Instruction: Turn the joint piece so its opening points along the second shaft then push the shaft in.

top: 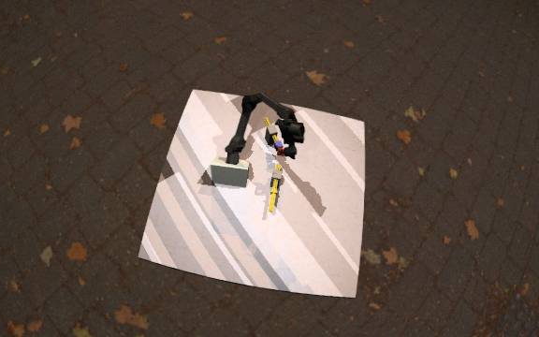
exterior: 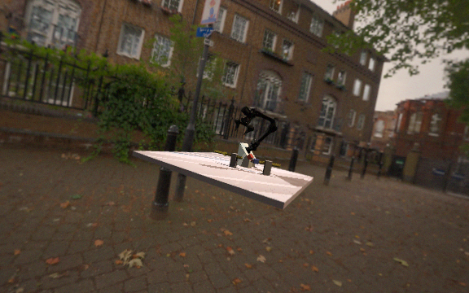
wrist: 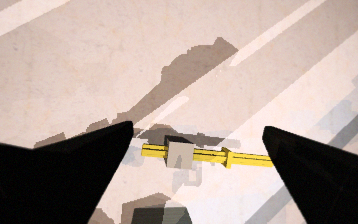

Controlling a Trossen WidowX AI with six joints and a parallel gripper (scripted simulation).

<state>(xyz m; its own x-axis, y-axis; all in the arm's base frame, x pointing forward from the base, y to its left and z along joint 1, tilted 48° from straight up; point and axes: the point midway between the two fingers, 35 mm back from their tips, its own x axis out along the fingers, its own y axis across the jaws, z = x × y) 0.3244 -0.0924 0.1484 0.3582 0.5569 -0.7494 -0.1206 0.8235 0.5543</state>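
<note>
The first yellow shaft (top: 267, 122) runs through its block (top: 272, 130) (exterior: 267, 168). On its end are a blue part (top: 278, 144) (exterior: 256, 161) and the red joint piece (top: 280, 152) (exterior: 250, 156). Where its opening points is too small to tell. The second yellow shaft (top: 273, 198) (exterior: 222, 153) (wrist: 250, 159) lies in its block (top: 276, 174) (exterior: 234, 160) (wrist: 180, 154), its near end apart from the joint piece. My gripper (exterior: 242, 128) (wrist: 196, 129) is open and empty, high above the table. The joint piece is outside the wrist view.
The arm's base block (top: 229, 174) stands beside the shafts. The pale striped table (top: 326, 262) (exterior: 218, 179) (wrist: 55, 90) has its edge at the right of the wrist view. The arm's shadow falls across the table.
</note>
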